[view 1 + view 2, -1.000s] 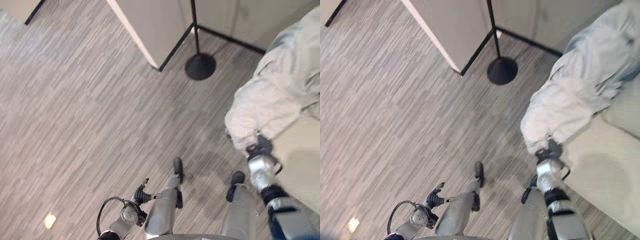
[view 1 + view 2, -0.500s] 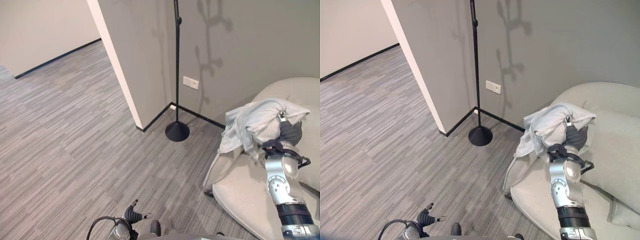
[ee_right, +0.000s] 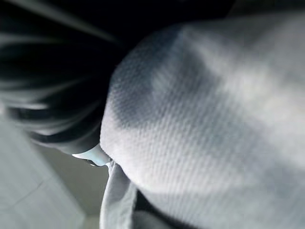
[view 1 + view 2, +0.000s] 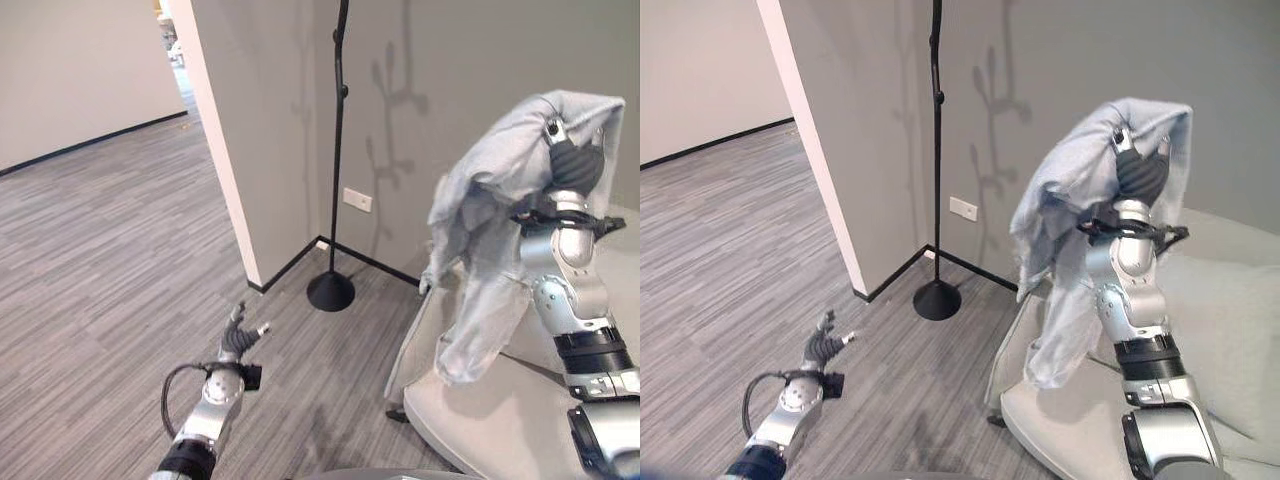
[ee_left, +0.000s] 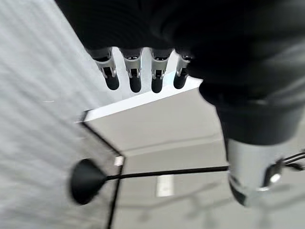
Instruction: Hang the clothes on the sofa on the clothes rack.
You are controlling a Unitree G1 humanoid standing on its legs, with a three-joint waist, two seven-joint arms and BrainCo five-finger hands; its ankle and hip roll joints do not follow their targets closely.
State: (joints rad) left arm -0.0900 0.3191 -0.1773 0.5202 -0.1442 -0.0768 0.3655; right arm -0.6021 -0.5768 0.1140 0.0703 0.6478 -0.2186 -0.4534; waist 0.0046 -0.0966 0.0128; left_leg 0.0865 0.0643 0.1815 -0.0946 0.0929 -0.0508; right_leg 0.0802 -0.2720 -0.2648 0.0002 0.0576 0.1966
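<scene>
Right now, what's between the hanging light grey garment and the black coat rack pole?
Nothing: in the left eye view, only grey wall with a white socket shows between the light grey garment and the black coat rack pole.

Grey walls [image 4: 470, 60], striped grey floor [image 4: 100, 260], wall socket [image 4: 357, 200].

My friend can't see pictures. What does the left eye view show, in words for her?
The robot's right hand is raised high with a pale grey garment draped over it, hanging above a beige sofa. A black clothes rack stands in the wall corner, apart from the garment. The left hand reaches out low over the grey floor, fingers straight.
</scene>
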